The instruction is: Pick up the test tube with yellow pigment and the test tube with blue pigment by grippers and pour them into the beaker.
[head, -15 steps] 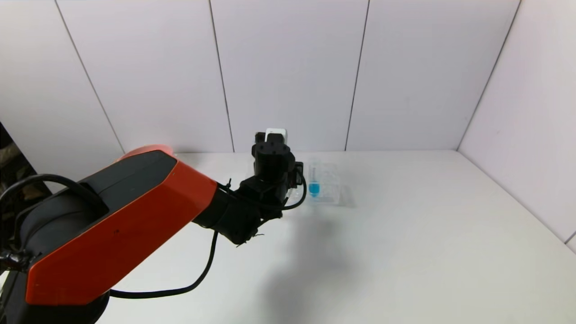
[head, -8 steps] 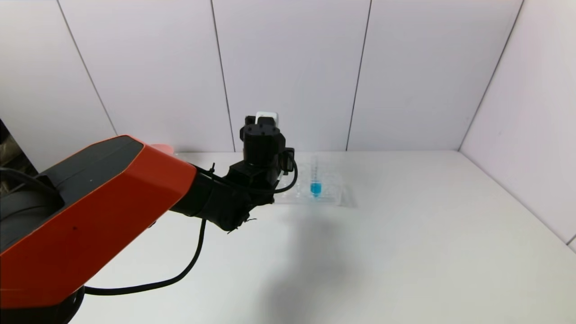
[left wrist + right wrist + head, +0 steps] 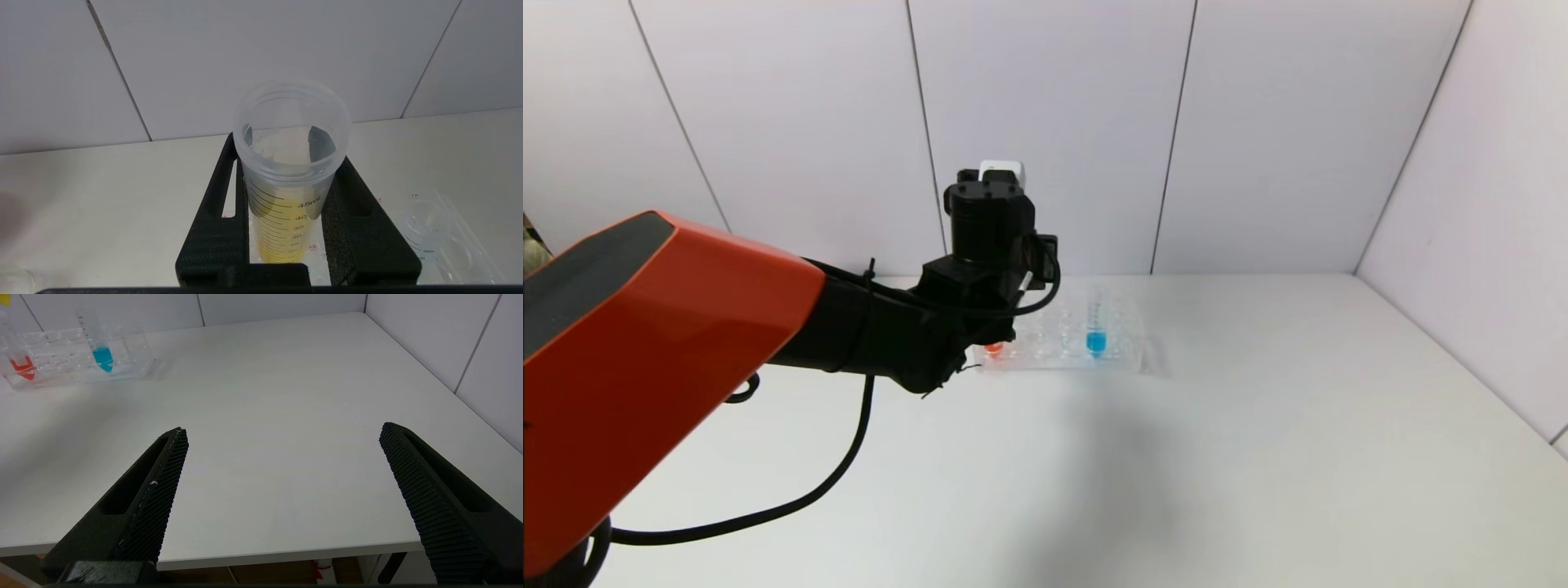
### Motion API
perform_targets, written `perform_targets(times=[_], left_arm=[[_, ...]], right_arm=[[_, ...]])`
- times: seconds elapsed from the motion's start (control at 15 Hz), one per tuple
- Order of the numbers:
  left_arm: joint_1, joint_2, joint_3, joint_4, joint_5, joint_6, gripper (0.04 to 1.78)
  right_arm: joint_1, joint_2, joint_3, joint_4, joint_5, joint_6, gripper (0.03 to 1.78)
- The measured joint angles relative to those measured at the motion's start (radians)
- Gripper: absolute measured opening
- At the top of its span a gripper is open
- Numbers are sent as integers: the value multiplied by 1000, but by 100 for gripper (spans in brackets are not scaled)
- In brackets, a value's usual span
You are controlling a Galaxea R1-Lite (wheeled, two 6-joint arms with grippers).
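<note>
My left gripper (image 3: 288, 152) is shut on the test tube with yellow pigment (image 3: 291, 171), a clear graduated tube with yellow liquid low in it. In the head view the left gripper (image 3: 988, 237) hangs raised above the left end of the clear tube rack (image 3: 1054, 347), its fingers hidden behind the wrist. The test tube with blue pigment (image 3: 1096, 336) stands upright in the rack and also shows in the right wrist view (image 3: 101, 355). The beaker's rim shows at the lower left corner of the left wrist view. My right gripper (image 3: 282, 428) is open and empty over the table's front edge.
A red-liquid tube (image 3: 993, 349) stands at the rack's left end, just under the left gripper. The rack's empty wells (image 3: 445, 245) lie below the held tube. White wall panels stand close behind the rack. My big orange left arm (image 3: 645, 351) covers the table's left side.
My left gripper has risen with the yellow tube, lifting it above the rack. The red-liquid tube in the rack has come into sight. The blue tube has not moved.
</note>
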Motion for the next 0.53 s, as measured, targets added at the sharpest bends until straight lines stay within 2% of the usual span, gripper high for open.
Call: perform_targets(times=[0.4,0.53], left_arm=[[2,-140,-12,164,-9,0,51],[28,-186,-11,219,-29,0,51]], right_arm=[[1,0,0,0,0,0,171],[2,0,0,0,0,0,171]])
